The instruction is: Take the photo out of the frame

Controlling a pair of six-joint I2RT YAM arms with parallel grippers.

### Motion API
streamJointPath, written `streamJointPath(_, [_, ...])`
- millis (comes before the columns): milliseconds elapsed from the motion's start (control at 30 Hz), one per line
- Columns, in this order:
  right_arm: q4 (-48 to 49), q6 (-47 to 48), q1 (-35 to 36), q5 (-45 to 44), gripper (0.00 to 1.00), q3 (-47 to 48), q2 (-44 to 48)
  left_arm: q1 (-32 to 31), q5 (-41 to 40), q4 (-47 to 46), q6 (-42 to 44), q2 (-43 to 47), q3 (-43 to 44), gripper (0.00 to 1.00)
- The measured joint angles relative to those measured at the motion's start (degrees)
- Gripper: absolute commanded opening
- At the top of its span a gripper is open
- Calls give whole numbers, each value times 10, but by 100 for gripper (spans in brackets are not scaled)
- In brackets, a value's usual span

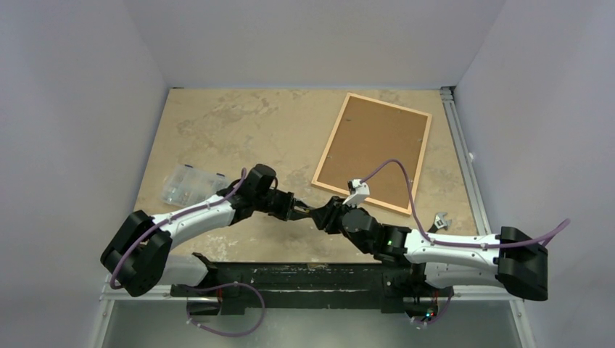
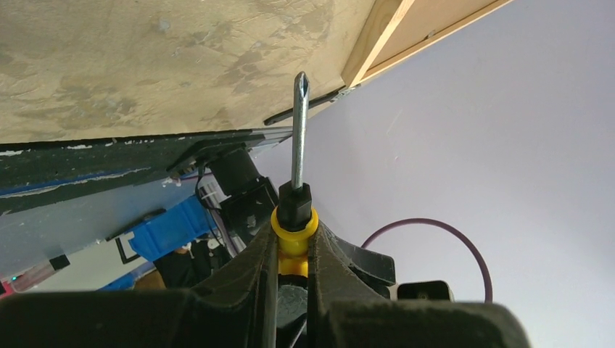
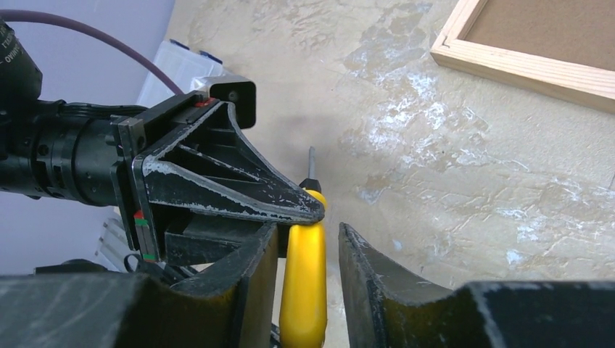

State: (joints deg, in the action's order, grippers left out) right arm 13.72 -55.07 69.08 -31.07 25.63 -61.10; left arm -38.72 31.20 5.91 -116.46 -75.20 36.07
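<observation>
The frame (image 1: pixel 373 151) lies face down at the back right of the table, its brown backing board (image 1: pixel 371 145) facing up. The photo is hidden under the board. My left gripper (image 1: pixel 301 210) is shut on a yellow-handled screwdriver (image 2: pixel 298 130), gripping the handle's front collar, with the shaft pointing away from the wrist. My right gripper (image 3: pixel 308 230) is open, its jaws on either side of the screwdriver's yellow handle (image 3: pixel 303 283), with a gap on the right side. Both grippers meet at the table's near centre, short of the frame's near corner (image 3: pixel 522 65).
A clear plastic box (image 1: pixel 185 185) sits at the left of the table. An adjustable wrench (image 1: pixel 440 221) lies near the right edge beside the right arm. A metal rail (image 1: pixel 460 145) runs along the table's right side.
</observation>
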Motion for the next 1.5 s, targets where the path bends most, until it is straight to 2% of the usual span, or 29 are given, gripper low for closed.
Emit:
streamJointPath(67, [-1, -2, 0, 0, 16, 1, 0, 0, 0, -5, -2, 0, -2, 0])
streamJointPath(100, [-2, -2, 0, 0, 4, 2, 1, 0, 0, -7, -2, 0, -2, 0])
streamJointPath(133, [-5, 0, 0, -2, 0, 4, 1, 0, 1, -8, -2, 0, -2, 0])
streamJointPath(200, [-17, -4, 0, -8, 0, 9, 1, 0, -1, -11, -3, 0, -2, 0])
streamJointPath(233, [-23, -5, 0, -9, 0, 13, 1, 0, -1, -13, -3, 0, -2, 6])
streamJointPath(367, [-47, -5, 0, -18, 0, 29, 0, 1, -2, -24, 9, 1, -3, 47])
streamJointPath(433, [-77, -5, -1, -27, 0, 39, 0, 4, -4, -14, 42, 2, 0, 60])
streamJointPath(567, [-153, 1, -44, -13, 0, 65, 0, 30, -37, 87, 177, 3, 44, 67])
streamJointPath(667, [-191, 26, -140, 21, 0, 86, 3, 62, -68, 144, 302, 5, 86, 72])
streamJointPath(833, [-264, 98, -311, 116, 0, 169, -28, 99, -66, 171, 515, -20, 167, 74])
streamJointPath(1000, [-300, 171, -423, 210, 0, 299, -140, 106, 19, 150, 636, -144, 260, 73])
streamJointPath(1100, [-299, 202, -465, 266, 0, 350, -211, 108, 48, 134, 668, -207, 280, 71])
streamJointPath(1267, [-313, 234, -509, 350, 0, 422, -322, 114, 48, 134, 702, -252, 306, 70])
streamJointPath(1500, [-354, 273, -522, 412, 0, 529, -424, 116, 46, 99, 711, -319, 362, 64])
